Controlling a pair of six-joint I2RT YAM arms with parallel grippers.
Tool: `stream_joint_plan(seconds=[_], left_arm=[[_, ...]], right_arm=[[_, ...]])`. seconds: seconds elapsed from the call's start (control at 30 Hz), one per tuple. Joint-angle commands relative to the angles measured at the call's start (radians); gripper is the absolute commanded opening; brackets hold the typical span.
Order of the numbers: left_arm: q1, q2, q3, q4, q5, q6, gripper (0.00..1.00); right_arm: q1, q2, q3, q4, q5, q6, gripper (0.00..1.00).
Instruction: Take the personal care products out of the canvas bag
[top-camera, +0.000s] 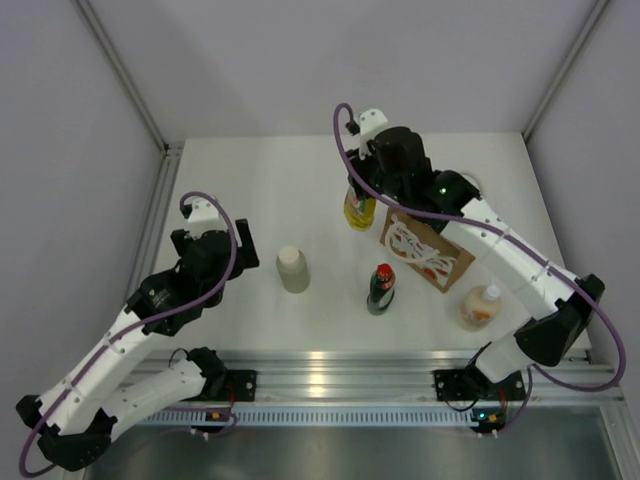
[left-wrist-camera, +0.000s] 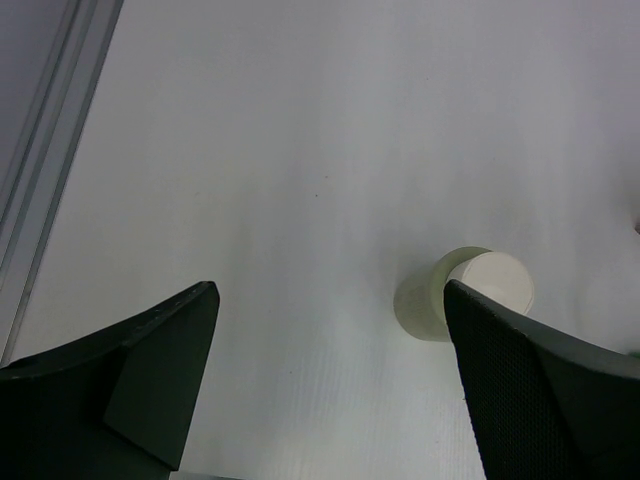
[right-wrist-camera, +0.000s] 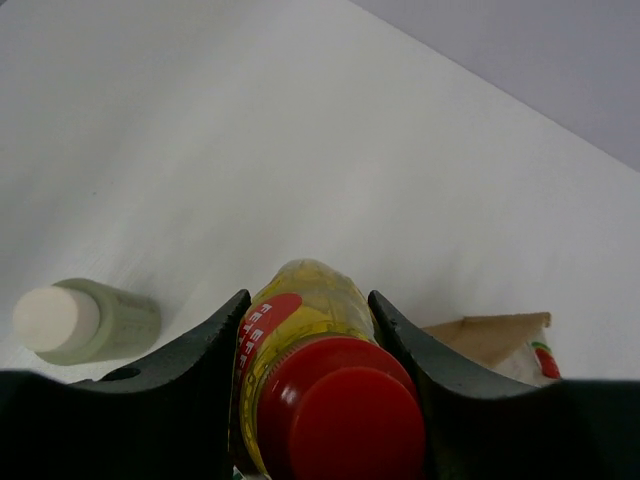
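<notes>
The canvas bag (top-camera: 428, 250) sits just right of the right gripper (right-wrist-camera: 310, 345), its mouth hidden under the arm. That gripper clamps the yellow bottle (right-wrist-camera: 300, 315), whose base is in sight below it. The left gripper (left-wrist-camera: 330, 340) gapes wide and empty, its right finger covering part of the pale cylinder (left-wrist-camera: 470, 290). The green bottle (top-camera: 381, 288) and cream bottle (top-camera: 480, 305) stand nearer the arm bases than the right gripper.

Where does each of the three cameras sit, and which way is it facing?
Top external: above and behind the bases, looking down on the table, left arm and right arm in view.
Left wrist: on the left arm, looking down past the open left fingers at the pale cylinder.
Right wrist: on the right arm, looking down on the yellow bottle held between the right fingers, canvas bag beside.
Shared: all three show the pale cylinder.
</notes>
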Motion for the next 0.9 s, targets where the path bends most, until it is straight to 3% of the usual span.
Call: stream_joint_plan(seconds=[0.0,0.1,0.43,0.7,0.77,0.87], left_arm=[[0.005,-0.03,-0.009,0.007,-0.04,-0.018,0.98],[0.005,-0.04,-0.012,0.008,-0.043,-0.019,0.98],[0.005,-0.04,-0.014,0.01,-0.04,-0.02,0.98],[0.005,-0.043,-0.014,0.008,-0.04,-0.018,0.98],[0.005,-0.044,-0.014,0.01,-0.041,-0.018,0.98],[0.005,-0.047,-0.014,0.008,-0.046,-0.021,0.98]], right_arm=[[0.037,-0.053,-0.082,0.29,-0.105,-0.037,0.0],[0.072,-0.057,-0.21,0.43,-0.175,-0.086,0.0],[0.106,0.01,-0.478,0.722,-0.185,-0.126,0.0],[0.114,0.064,-0.596,0.89,-0.18,-0.153,0.0],[0.123,0.076,-0.593,0.885,-0.163,-0.161,0.05],[0.138,0.091,-0.598,0.885,-0.122,-0.175,0.22]])
